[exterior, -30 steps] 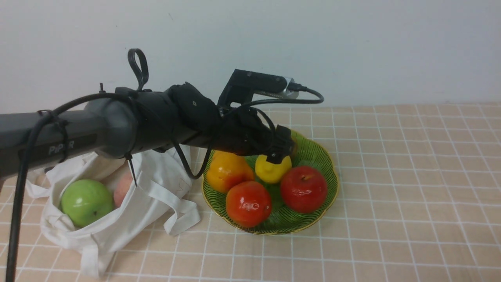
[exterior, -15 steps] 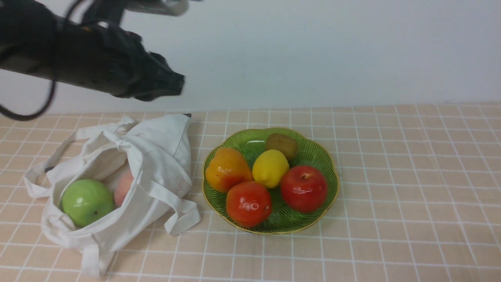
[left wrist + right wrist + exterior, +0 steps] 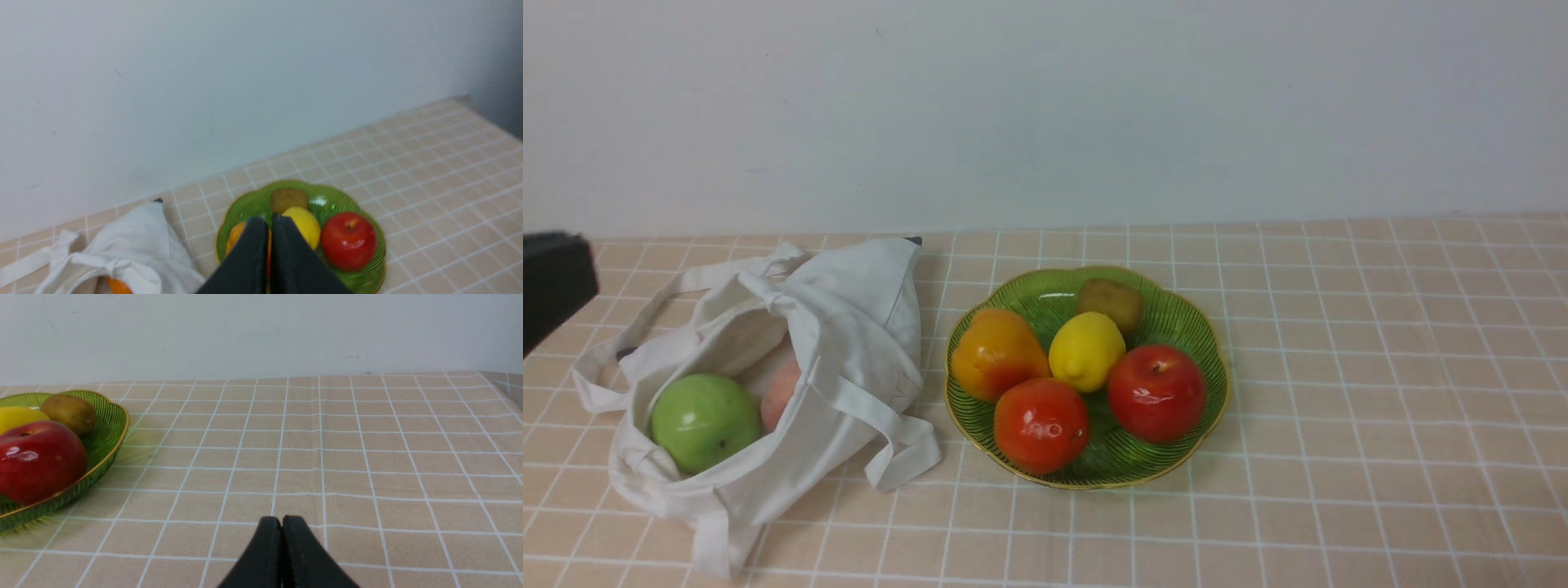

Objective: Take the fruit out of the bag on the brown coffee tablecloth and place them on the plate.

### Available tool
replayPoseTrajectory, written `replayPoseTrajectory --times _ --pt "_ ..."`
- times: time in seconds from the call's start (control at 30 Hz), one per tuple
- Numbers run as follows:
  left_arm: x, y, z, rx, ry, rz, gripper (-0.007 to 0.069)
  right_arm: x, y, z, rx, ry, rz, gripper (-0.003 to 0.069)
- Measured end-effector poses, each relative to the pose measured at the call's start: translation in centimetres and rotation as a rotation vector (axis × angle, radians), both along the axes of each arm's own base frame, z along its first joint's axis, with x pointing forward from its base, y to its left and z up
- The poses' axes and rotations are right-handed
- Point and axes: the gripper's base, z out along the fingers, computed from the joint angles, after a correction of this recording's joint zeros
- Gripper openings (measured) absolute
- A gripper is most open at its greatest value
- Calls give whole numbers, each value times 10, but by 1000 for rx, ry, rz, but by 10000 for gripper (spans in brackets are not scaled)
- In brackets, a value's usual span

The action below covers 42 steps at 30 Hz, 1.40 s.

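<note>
Pressed closed and empty: left end effector (image 3: 269,223) and right end effector (image 3: 282,521).
We see apple (image 3: 704,420) and peach (image 3: 780,392) in the bag (image 3: 849,327) at the plate's (image 3: 1176,318) 9 o'clock, lemon (image 3: 1086,351) on it; open tablecloth (image 3: 1380,392) at 3 o'clock.

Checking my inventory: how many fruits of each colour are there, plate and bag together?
Red fruits: 2
Orange fruit: 1
Yellow lemon: 1
Brown kiwi: 1
Green apple: 1
Pink peach: 1
Total: 7
</note>
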Motion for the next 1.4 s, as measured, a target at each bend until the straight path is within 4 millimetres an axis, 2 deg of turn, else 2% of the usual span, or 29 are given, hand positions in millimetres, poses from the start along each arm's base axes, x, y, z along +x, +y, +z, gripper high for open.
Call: replayPoseTrajectory --times 0.03,0.07,0.17,0.3,0.5,0.83,0.93,1.03,1.3,1.33,1.4 --pt "-25 2 -10 -77 -59 4 -8 0 0 0 0 0 0 -14" --pt "-37 3 -16 -118 -85 8 -8 0 0 0 0 0 0 -14" --pt "-60 8 -35 -158 -162 39 -8 0 0 0 0 0 0 -14" --pt "-77 15 -53 -118 -268 96 -8 0 0 0 0 0 0 -14" --pt "-74 18 -57 -112 -302 133 -8 0 0 0 0 0 0 -14" --pt "-59 24 -80 31 -267 206 -8 0 0 0 0 0 0 -14" --pt "-48 26 -102 53 -205 233 -8 0 0 0 0 0 0 -14" --pt "-41 27 -116 46 -169 258 -8 0 0 0 0 0 0 -14" --pt "-19 34 -186 11 -11 368 -8 0 0 0 0 0 0 -14" --pt "-17 34 -200 20 23 370 -8 0 0 0 0 0 0 -14" --pt "-16 34 -206 29 40 370 -8 0 0 0 0 0 0 -14"
